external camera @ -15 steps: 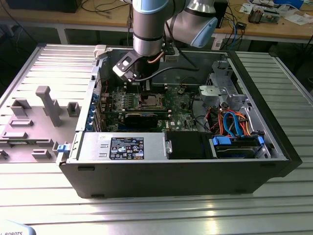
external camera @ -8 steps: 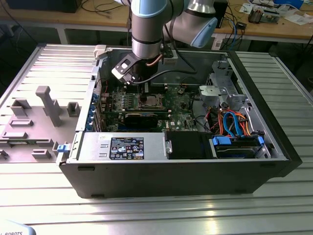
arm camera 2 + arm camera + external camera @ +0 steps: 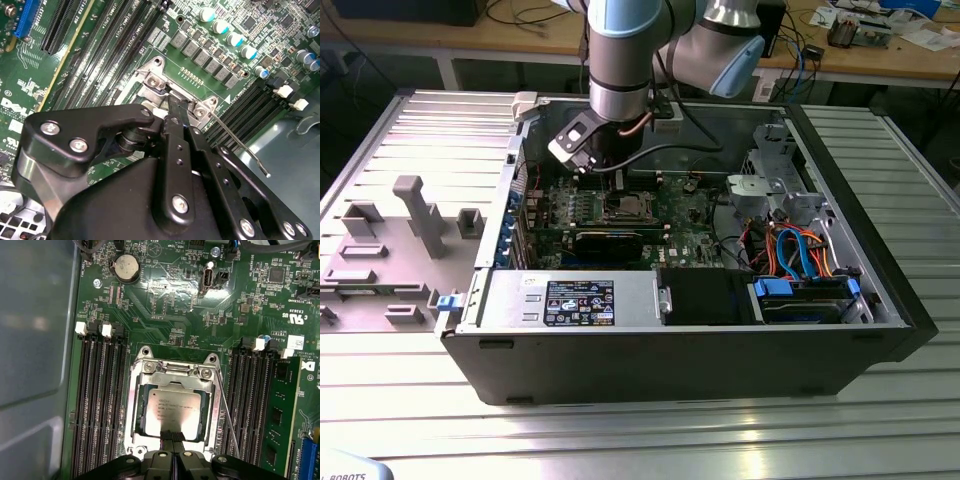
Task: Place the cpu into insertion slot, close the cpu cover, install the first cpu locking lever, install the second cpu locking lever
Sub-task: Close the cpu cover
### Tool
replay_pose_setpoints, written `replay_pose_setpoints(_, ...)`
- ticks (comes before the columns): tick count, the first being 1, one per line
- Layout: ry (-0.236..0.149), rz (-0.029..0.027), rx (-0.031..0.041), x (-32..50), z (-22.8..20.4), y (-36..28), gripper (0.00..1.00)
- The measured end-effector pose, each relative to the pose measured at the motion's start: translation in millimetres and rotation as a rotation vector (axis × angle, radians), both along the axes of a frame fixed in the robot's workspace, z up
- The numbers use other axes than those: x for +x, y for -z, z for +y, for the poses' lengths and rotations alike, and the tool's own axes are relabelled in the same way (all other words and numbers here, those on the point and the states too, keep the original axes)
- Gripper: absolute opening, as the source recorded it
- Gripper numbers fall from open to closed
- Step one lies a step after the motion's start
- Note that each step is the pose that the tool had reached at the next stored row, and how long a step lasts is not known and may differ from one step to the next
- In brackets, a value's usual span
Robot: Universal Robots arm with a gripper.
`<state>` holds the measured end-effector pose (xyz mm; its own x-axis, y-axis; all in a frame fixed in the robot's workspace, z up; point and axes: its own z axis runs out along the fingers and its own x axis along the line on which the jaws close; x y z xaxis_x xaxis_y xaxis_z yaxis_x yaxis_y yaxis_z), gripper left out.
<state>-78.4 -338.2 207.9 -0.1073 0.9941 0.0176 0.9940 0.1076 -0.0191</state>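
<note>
A ribbed metal bench [image 3: 640, 440] carries an open computer case [image 3: 670, 360], and the robot arm [image 3: 620, 60] reaches down into it over the green motherboard [image 3: 165, 315]. In both wrist views the pincer [image 3: 172, 436] [image 3: 172, 112] has its two black fingers pressed together with nothing visibly between them. Its tips stand at one edge of the insertion slot [image 3: 623, 207]. The cpu cover [image 3: 135, 410] lies down as a silvery frame around the cpu [image 3: 170, 407], which sits flat in the slot just beside the fingertips. A thin locking lever [image 3: 227, 420] [image 3: 240, 145] slants away from a socket corner across the neighbouring RAM slots [image 3: 250, 400].
</note>
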Motion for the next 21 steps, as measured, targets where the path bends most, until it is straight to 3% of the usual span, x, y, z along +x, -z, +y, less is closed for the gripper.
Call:
replay_pose_setpoints(4, 0.000, -0.0001, 0.0002, 0.1, 0.1, -2.8, 0.11)
replay_pose_setpoints(8, 0.000, 0.0001, -0.0001, 5.3, -0.1, -2.9, 0.11)
replay_pose_setpoints(21, 0.000, 0.0000, -0.0001, 6.9, 0.0, -2.9, 0.11)
